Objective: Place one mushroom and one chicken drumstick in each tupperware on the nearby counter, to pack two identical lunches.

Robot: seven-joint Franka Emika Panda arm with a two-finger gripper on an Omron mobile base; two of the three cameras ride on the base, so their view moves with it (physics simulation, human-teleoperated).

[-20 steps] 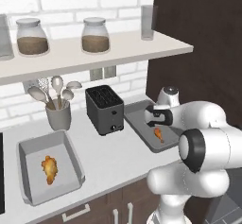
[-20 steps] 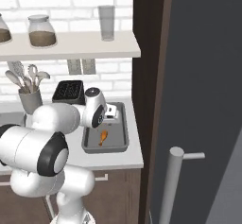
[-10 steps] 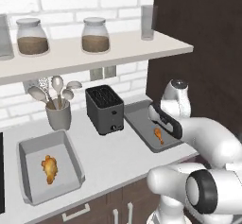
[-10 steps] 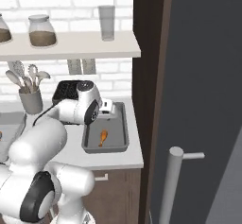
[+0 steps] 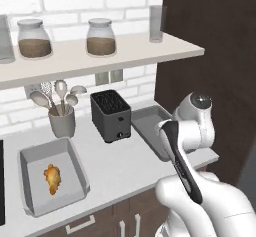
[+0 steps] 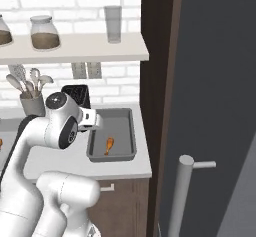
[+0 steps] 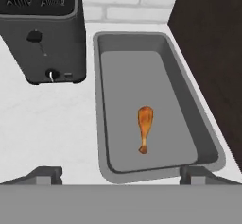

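One orange chicken drumstick [image 7: 145,126] lies loose in the right tupperware [image 7: 99,100], plump end toward the wall, also visible as the drumstick [image 6: 108,145] in its grey tupperware [image 6: 131,131]. My gripper [image 7: 122,175] hovers above the near end of that tupperware, open, with its fingertips [image 7: 45,173] wide apart and nothing between them. A second golden-brown drumstick [image 5: 52,178] rests in the left tupperware [image 5: 75,156] on the counter [image 5: 115,156]. The mushroom is out of view.
A black toaster [image 5: 111,115] stands between the two trays, close to the right one's left rim. A grey utensil holder [image 5: 62,122] sits behind the left tray. A shelf [image 5: 100,56] with jars hangs overhead. A dark tall cabinet [image 6: 200,81] bounds the counter on the right.
The jaws opened wide and the hand drew up and back from the right tupperware. The drumstick stayed lying in that tray.
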